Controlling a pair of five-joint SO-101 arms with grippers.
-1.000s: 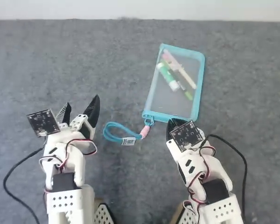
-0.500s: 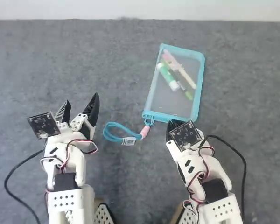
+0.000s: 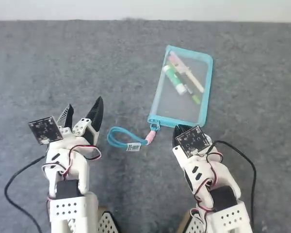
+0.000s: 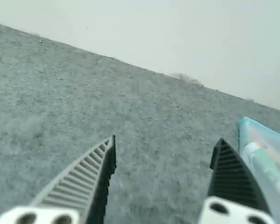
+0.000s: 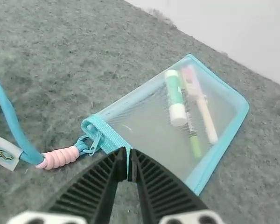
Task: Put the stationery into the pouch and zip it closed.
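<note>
The translucent pouch (image 3: 182, 102) with a teal border lies flat on the grey felt, and its corner shows in the left wrist view (image 4: 266, 154). Inside it are a green glue stick (image 3: 173, 80) and two pens (image 3: 188, 76), also seen in the right wrist view (image 5: 176, 100). The zipper pull (image 3: 154, 127) sits at the pouch's near left corner, with a pink bead and blue loop strap (image 3: 119, 138) trailing left. My right gripper (image 3: 176, 130) (image 5: 128, 156) is shut, its tips just at the pouch's near teal edge (image 5: 105, 133). My left gripper (image 3: 82, 112) (image 4: 165, 149) stands open to the strap's left, holding nothing.
Grey felt (image 3: 63, 63) covers the whole table up to a pale wall at the back. Black cables (image 3: 242, 155) run beside each arm's base near the front edge.
The left arm's wrist has stayed in place. The right arm and the pouch have kept still.
</note>
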